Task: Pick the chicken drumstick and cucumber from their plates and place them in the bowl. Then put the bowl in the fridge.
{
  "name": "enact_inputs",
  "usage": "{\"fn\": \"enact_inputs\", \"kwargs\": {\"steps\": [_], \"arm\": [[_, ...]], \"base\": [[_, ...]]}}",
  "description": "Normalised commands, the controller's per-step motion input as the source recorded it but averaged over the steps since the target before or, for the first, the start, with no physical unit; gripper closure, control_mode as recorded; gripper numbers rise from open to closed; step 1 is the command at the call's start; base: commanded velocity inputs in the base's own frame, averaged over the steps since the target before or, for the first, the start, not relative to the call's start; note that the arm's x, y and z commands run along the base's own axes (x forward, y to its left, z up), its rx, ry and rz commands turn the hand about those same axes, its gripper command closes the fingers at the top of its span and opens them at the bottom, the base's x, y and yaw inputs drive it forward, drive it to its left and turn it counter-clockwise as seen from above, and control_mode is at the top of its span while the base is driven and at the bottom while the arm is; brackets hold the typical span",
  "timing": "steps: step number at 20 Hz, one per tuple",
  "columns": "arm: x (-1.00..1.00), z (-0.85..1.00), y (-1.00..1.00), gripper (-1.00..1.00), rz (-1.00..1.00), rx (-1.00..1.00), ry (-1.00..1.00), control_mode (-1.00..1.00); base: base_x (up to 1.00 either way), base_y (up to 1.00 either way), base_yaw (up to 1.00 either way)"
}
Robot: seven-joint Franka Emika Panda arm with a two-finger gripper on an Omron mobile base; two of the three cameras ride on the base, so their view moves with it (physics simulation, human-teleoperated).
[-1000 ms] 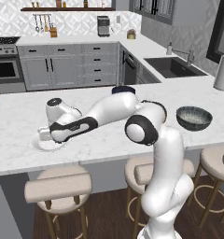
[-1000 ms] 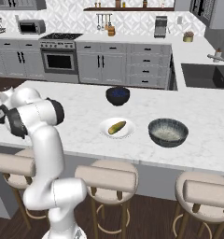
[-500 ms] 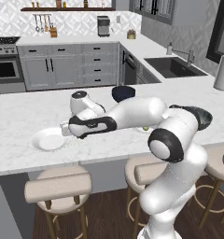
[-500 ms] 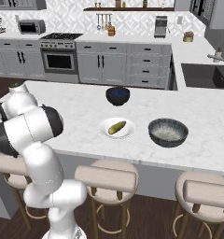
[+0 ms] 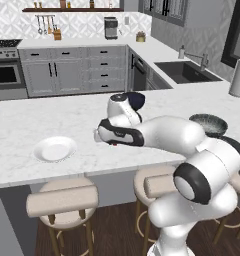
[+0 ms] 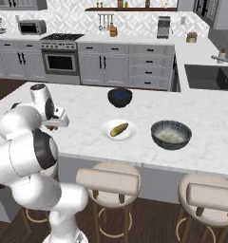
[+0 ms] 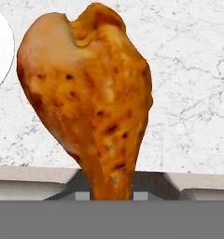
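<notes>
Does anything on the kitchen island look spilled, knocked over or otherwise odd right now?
Nothing stands out. One plate sits bare because the gripper holds the chicken drumstick. The cucumber lies on its plate, and the bowl stands upright.

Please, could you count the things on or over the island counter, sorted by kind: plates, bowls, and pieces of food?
Plates: 2 (empty plate, cucumber's plate)
Bowls: 2 (navy bowl, grey bowl)
Pieces of food: 2 (chicken drumstick, cucumber)
Total: 6
</notes>
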Motion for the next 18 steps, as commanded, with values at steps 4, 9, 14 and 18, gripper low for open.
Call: {"fn": "enact_inputs", "kwargs": {"steps": [4,9,14,18], "arm": [[-0.11,0.03,-0.98,1.00,0.02,0.00,0.00,-1.00],[-0.08,0.09,-0.96,1.00,0.08,0.00,-0.02,-1.00],[-0.08,0.36,-1.00,1.00,0.00,0.00,0.00,-1.00],[-0.03,0.56,-0.83,1.00,0.00,-0.03,0.00,-1.00]], "base": [[0.00,0.00,0.00],[0.00,0.00,0.00],[0.00,0.00,0.00],[0.00,0.00,0.00]]}}
